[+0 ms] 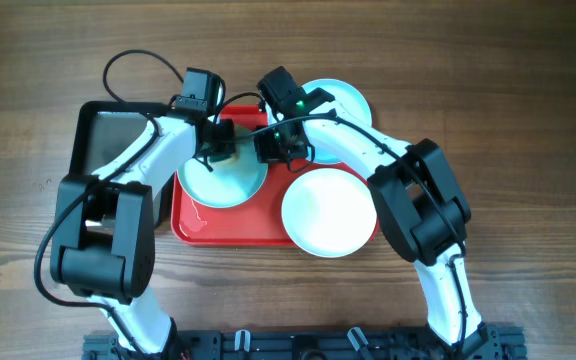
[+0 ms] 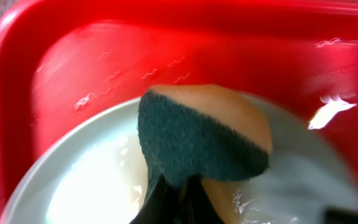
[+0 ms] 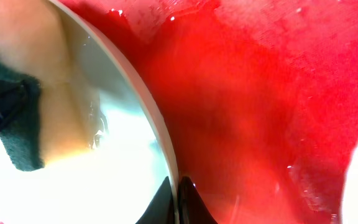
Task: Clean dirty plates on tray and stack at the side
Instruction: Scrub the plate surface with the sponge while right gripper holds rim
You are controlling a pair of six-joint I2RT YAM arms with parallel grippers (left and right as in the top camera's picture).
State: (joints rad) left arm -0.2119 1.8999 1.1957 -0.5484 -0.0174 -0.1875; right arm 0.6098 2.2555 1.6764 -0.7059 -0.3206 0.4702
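Your tray point(image 1: 228, 230) holds plates, left gripper point(image 2: 180, 190) pinching a sponge point(image 2: 191, 137) onto one, right gripper point(image 3: 178, 188) clamping its rim, pan point(image 1: 98, 130) beside.

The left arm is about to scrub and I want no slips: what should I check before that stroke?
1. The left gripper shut on the sponge: ok.
2. The sponge resting on the plate: ok.
3. The right gripper pinching that plate's rim: ok.
4. The plate inside the tray: ok.
5. The plate's surface clean: cannot tell, wet glare.
6. The other two plates stacked: not ok, lying apart.
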